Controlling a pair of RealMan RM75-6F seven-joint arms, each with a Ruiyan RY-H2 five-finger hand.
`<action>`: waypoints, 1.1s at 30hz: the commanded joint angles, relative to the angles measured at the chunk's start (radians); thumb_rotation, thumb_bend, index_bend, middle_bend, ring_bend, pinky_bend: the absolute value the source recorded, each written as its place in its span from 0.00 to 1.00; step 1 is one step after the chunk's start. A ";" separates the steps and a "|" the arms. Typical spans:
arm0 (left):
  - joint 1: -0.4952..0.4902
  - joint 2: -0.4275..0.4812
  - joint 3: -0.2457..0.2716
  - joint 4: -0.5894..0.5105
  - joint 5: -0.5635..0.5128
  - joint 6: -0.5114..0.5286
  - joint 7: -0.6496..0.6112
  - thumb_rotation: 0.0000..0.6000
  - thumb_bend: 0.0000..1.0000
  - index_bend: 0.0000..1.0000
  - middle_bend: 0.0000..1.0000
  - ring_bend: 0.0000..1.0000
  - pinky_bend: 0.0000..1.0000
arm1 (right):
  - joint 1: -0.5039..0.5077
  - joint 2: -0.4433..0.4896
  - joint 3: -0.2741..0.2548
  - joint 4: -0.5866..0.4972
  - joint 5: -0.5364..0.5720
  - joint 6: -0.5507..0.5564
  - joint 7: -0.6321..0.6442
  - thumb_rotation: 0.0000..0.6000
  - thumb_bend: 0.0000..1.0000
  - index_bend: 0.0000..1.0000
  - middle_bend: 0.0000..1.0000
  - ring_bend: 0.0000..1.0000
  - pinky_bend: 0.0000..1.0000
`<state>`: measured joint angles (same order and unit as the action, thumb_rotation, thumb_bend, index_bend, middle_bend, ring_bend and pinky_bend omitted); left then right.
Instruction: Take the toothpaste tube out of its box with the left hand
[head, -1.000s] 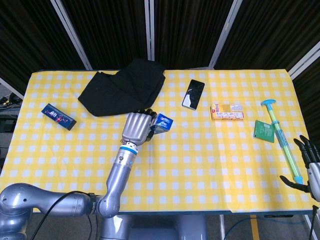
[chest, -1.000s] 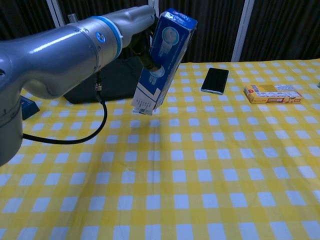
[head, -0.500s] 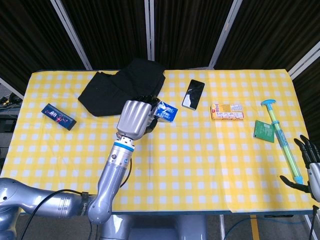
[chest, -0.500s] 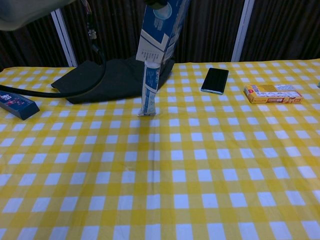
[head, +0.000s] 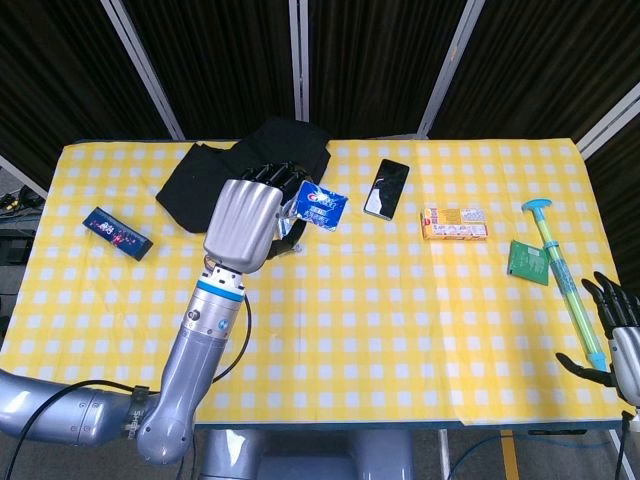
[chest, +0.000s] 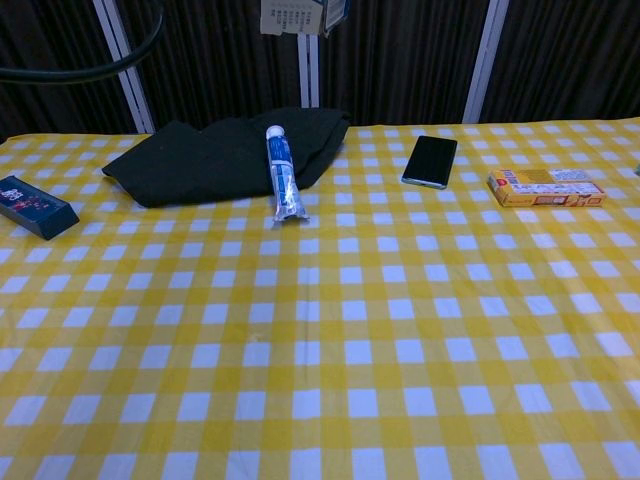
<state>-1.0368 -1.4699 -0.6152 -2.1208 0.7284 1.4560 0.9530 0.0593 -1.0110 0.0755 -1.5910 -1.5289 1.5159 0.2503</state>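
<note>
Left hand (head: 243, 223): gripping one box (head: 318, 204), raised.
Chest view only: one toothpaste tube (chest: 281, 185) lying flat, cap on the black cloth (chest: 210, 155).
Right hand (head: 618, 335): fingers spreading, holding nothing.

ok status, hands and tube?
Left hand holds box aloft. Right hand open, idle at table edge. Tube out, lying partly on black cloth. Nothing blocking.

I seem to be working in a staged test booth rather than a home: black pleated curtains (head: 400, 60) on pale metal poles (head: 298, 60) close in my table (chest: 400, 400), spread with a yellow checked cloth and unrelated oddments like a phone (head: 386, 187).
</note>
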 joint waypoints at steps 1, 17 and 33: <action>0.019 0.034 0.042 -0.029 -0.002 0.003 0.006 1.00 0.49 0.50 0.30 0.32 0.39 | 0.000 -0.001 -0.002 -0.002 -0.004 0.002 -0.007 1.00 0.01 0.00 0.00 0.00 0.00; 0.096 0.111 0.315 -0.030 -0.090 -0.106 -0.014 1.00 0.48 0.39 0.22 0.28 0.35 | 0.002 -0.011 -0.007 -0.007 -0.008 -0.003 -0.036 1.00 0.01 0.00 0.00 0.00 0.00; 0.190 0.066 0.480 0.057 0.003 -0.141 -0.160 1.00 0.27 0.03 0.00 0.00 0.03 | 0.004 -0.015 -0.012 -0.011 -0.012 -0.008 -0.068 1.00 0.01 0.00 0.00 0.00 0.00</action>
<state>-0.8654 -1.4111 -0.1477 -2.0642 0.7063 1.3098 0.8184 0.0628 -1.0249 0.0637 -1.6017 -1.5413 1.5091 0.1842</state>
